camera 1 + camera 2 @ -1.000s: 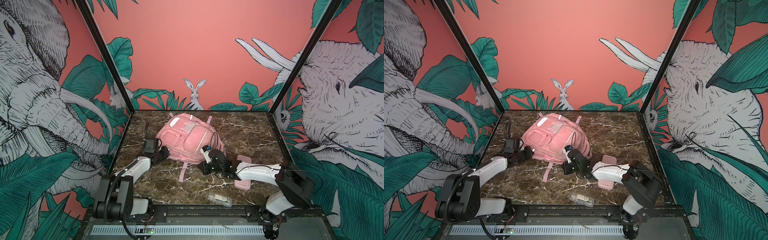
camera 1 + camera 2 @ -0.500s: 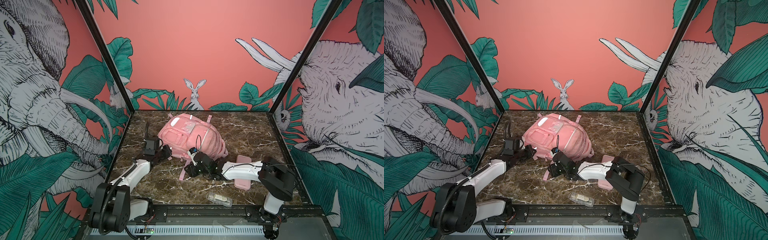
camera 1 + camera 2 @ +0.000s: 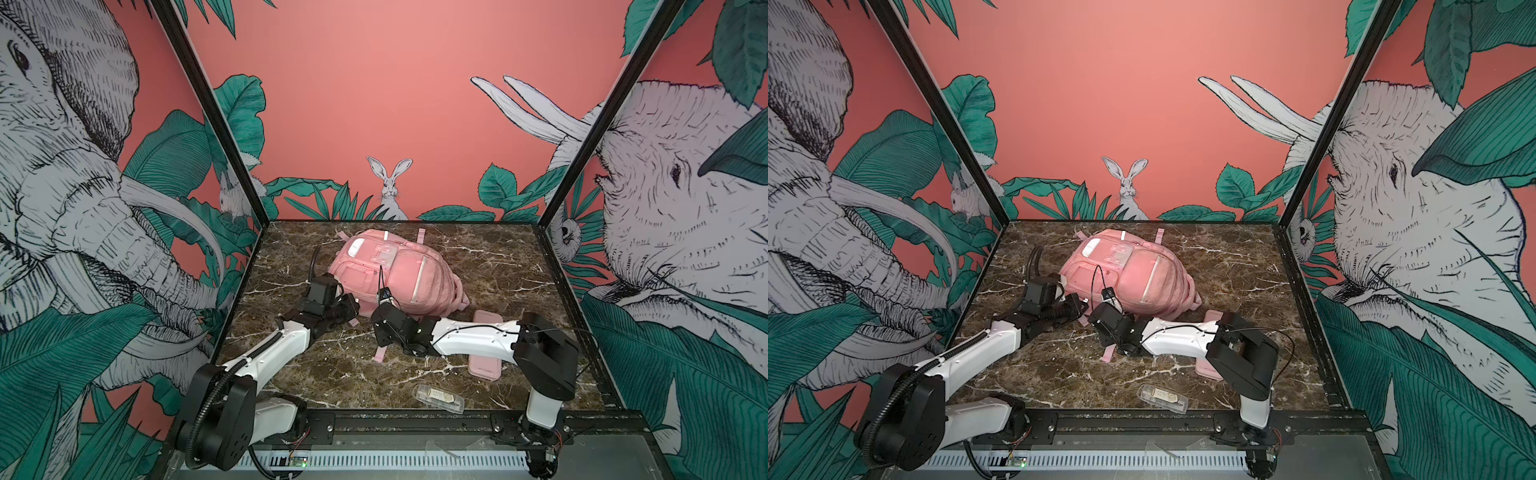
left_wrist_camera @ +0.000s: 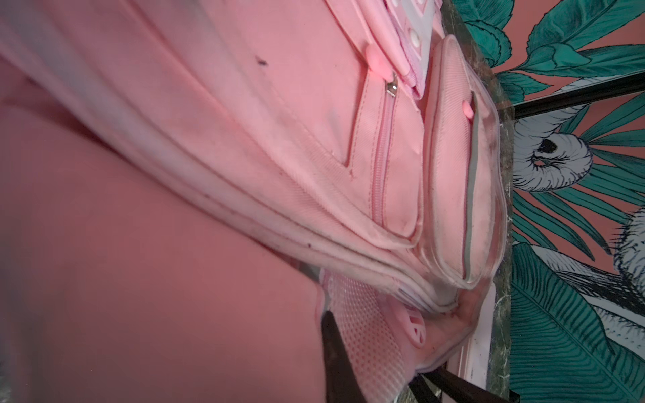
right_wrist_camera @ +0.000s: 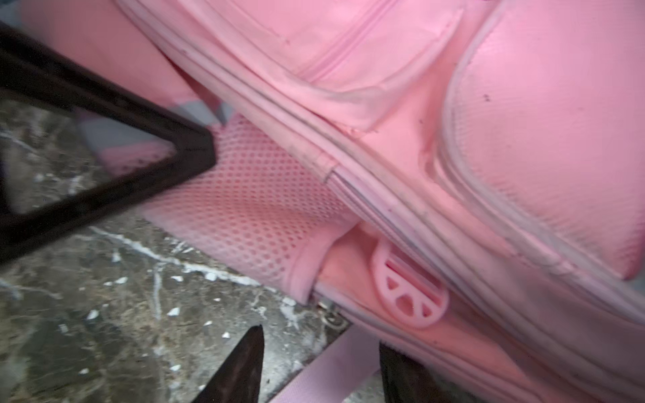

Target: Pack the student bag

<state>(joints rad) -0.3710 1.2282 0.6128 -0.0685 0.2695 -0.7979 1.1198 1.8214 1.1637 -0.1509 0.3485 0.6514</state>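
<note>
The student bag (image 3: pixel 395 270) was found front-up toward the back of the marble table (image 3: pixel 478 266), the left gripper (image 3: pixel 351 305) closed tight at its near-left edge, the right gripper (image 5: pixel 319 340) spread apart astride a loose strap (image 5: pixel 324 377); opening it was judged in hand, a zip pull to be found next.

Both top views look down from high up at the front, far back, and show the same whole bench (image 3: pixel 490 266). Each wrist view sits very close to the student bag (image 4: pixel 265 132), looking along its side. Both show its mesh part (image 5: pixel 251 209).
</note>
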